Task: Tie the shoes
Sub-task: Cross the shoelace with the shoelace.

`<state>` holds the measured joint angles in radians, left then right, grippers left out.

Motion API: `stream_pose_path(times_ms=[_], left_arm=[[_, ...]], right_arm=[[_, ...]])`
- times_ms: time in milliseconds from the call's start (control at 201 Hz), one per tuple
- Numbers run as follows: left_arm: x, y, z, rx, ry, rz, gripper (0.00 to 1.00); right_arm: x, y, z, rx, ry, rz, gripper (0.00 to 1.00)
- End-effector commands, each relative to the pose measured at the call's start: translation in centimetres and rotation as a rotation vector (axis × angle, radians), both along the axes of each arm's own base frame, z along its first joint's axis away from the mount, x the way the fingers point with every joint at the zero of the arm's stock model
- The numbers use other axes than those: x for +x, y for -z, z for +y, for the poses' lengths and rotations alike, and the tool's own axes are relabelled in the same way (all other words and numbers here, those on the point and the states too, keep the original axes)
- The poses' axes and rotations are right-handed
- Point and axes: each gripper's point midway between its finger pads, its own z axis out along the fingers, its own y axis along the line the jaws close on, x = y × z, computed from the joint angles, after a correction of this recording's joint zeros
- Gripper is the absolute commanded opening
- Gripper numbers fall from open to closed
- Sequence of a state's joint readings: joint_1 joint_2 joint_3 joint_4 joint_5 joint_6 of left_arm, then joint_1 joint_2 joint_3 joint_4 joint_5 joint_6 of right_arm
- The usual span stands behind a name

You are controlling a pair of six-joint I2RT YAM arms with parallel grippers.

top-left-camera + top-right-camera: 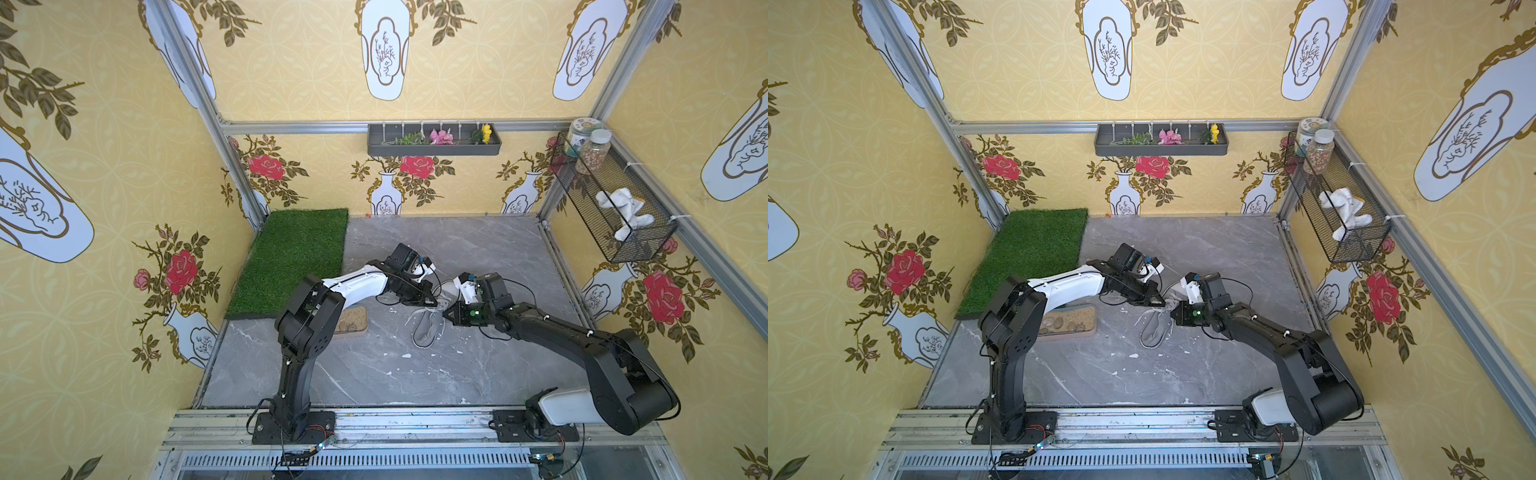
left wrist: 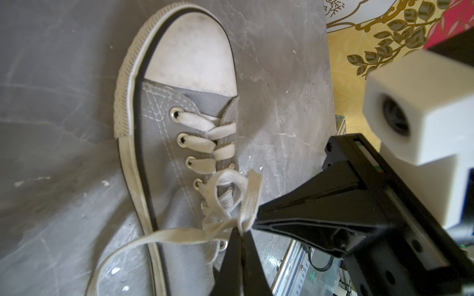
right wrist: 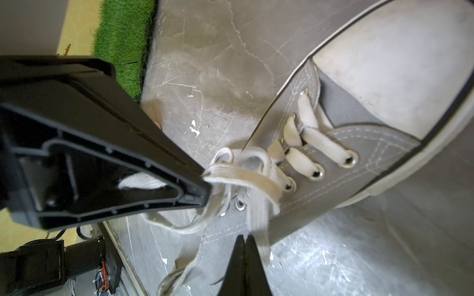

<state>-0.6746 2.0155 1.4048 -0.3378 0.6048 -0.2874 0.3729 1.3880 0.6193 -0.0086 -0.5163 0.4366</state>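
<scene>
**Desk (image 1: 374, 374)**: grey marbled slab, scuffed and flecked with white specks.

**Shoe (image 1: 428, 330) (image 1: 1155, 332)**: one grey canvas sneaker lying near the middle of the desk, sole down, with both arms meeting over it. The wrist views show a white toe cap (image 2: 191, 53), smudged, a ribbed white sole rim and metal eyelets. In both top views the end left uncovered points toward the arm bases.

**Laces (image 2: 232, 197) (image 3: 241, 176)**: flat and pale, crossed through the eyelets, then gathered in a loose tangle of loops above the tongue. One long end trails off over the side of the shoe onto the desk.

**Left gripper (image 2: 241, 232) (image 3: 205, 183)**: fingers pressed together with a lace strand pinched at their very tip, low over the shoe's throat.

**Right gripper (image 3: 245, 238) (image 2: 255, 220)**: fingers also closed tight. A band of lace runs right against them, but I cannot tell whether it is actually caught. The tip sits just beside the left one – nearly touching.

**Tray of pebbles (image 1: 1069, 322)**: tan and oblong, on the desk to the left arm's side of the shoe and partly under that arm.

**Grass mat (image 1: 291, 257)**: green turf in the far left corner of the desk.

**Wire basket (image 1: 615, 208)**: black mesh on the right wall, holding two jars and a crumpled white cloth.

**Wall trough (image 1: 434, 139)**: dark, on the back wall, with artificial flowers in it.
</scene>
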Motion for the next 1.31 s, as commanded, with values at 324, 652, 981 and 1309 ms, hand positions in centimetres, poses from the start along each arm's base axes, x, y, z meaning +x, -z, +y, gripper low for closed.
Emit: stream_pose_path(times_ms=[324,652,981,1309], left_arm=[[-0.1,0.3,0.0,0.000,0.010,-0.003,0.00],[-0.1,0.0,-0.1,-0.005,0.012,-0.007,0.00],[-0.2,0.1,0.0,-0.005,0.014,-0.005,0.00],[0.0,0.1,0.0,0.000,0.009,-0.011,0.00]], right_arm=[[-0.2,-0.6,-1.7,0.001,0.056,-0.021,0.16],[0.5,0.8,-0.6,-0.025,0.019,-0.010,0.33],[0.6,1.5,-0.2,-0.036,0.008,0.001,0.19],[-0.6,0.5,-0.1,-0.018,-0.018,0.004,0.04]])
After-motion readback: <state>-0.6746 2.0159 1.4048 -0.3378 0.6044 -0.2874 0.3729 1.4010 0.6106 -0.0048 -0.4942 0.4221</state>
